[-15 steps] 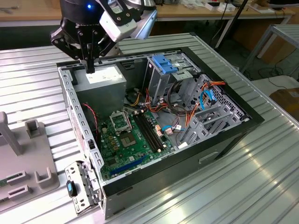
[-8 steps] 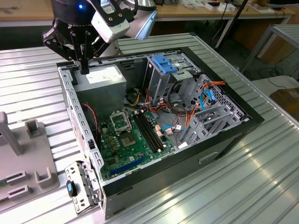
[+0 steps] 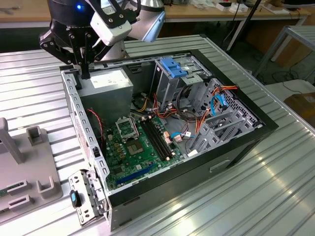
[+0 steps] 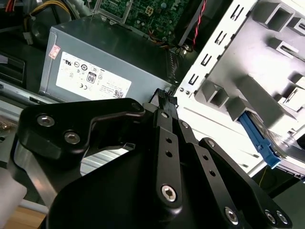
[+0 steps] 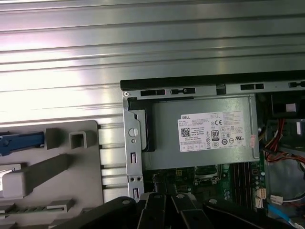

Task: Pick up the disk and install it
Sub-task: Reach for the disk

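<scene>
One long side of the disk (image 4: 260,139) faces you in the second wrist view: its blue carrier rail, with grey metal behind it cut off by the frame. It sits in the grey fixture tray (image 4: 248,57), well apart from the power supply (image 4: 90,71), beyond the perforated case wall (image 4: 209,62). Your gripper (image 4: 165,97) hangs over the power supply's edge nearest that wall, fingers together, holding nothing. Above the supply you have open air; the wall's rim runs close beside the fingers. You cannot tell whether the fingertips touch the supply. The disk's label face is hidden.
</scene>
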